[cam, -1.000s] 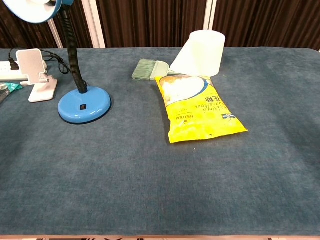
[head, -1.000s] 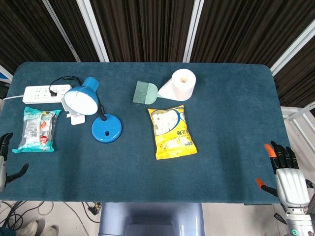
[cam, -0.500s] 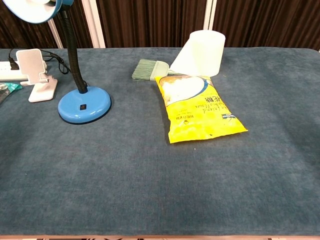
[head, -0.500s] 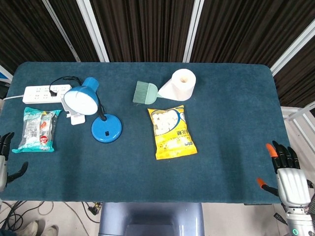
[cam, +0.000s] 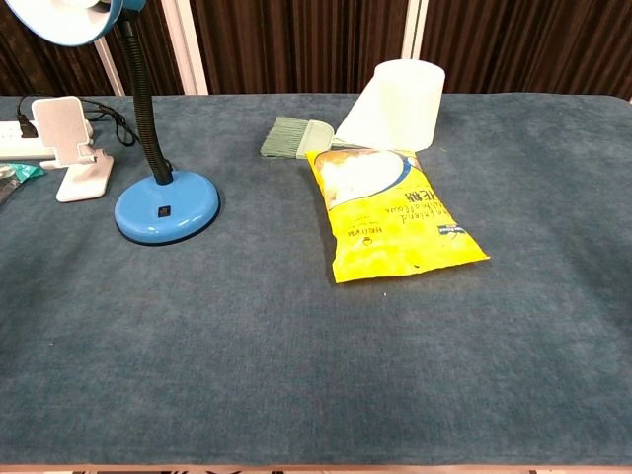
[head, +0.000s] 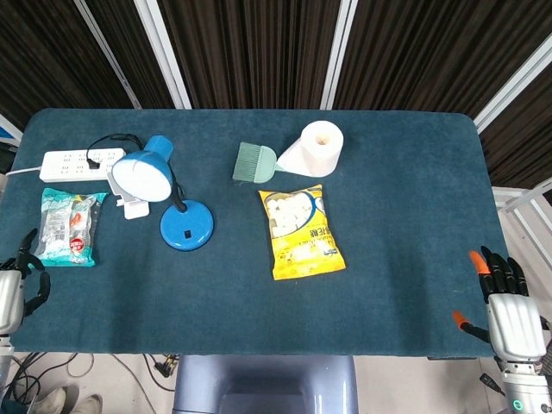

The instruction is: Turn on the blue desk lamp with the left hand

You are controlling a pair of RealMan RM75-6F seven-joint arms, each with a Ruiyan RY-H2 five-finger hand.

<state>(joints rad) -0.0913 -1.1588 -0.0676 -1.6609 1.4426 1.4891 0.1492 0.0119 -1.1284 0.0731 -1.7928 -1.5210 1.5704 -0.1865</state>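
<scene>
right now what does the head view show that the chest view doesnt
Only the head view shows the left hand and right hand, both at the table's near edge holding nothing, plus the teal snack bag in full. Only the chest view shows the phone stand clearly from the side. Both show the blue lamp, yellow snack bag, green brush, paper roll and power strip.
</scene>
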